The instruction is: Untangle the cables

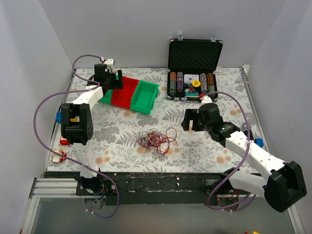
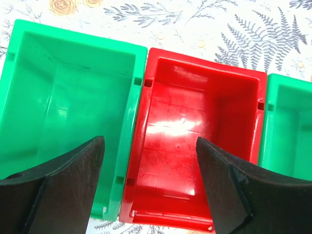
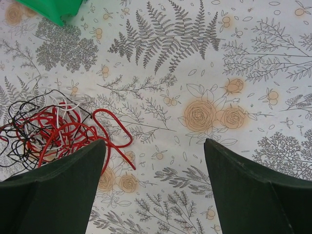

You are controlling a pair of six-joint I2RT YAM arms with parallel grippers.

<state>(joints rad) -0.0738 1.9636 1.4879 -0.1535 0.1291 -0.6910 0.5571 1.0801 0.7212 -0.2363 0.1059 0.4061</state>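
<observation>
Floral-print table (image 1: 204,151), two arms bolted at the near edge, one lilac hose looping off each.

Far left first: couple of tiny red-and-white bits (image 1: 59,148) by the table edge, too small to identify.

Next, left gripper (image 1: 111,78) up at the back-left, hanging over a row of three bins. From its wrist cam: two dark fingers (image 2: 63,190) spread wide, nothing between them, nothing gripped, looking down. Bin count, left to right in that view: one left green bin (image 2: 63,87), one red bin (image 2: 200,122), one right green bin (image 2: 292,131), cut off by the frame edge. So two green plus one red, packed side by side, walls touching.

Then the cables (image 1: 156,139): one single tangle, flat on the table, front of centre, well apart from the bins. Three colours in there: mostly red strands, with black and white ones knotted through. One red loop poking out on the right side of the clump.

Just right of that, right gripper (image 1: 190,119) hovering above the cloth. Same deal on its wrist cam: two dark fingers (image 3: 53,195) wide apart, gripping nothing, bare print between them. Tangle beside the left finger, partly hidden behind it, but not touching.

Last, one black case (image 1: 194,63) at the back, lid standing upright, rows of poker chips inside. Exact row count too small to tell.
</observation>
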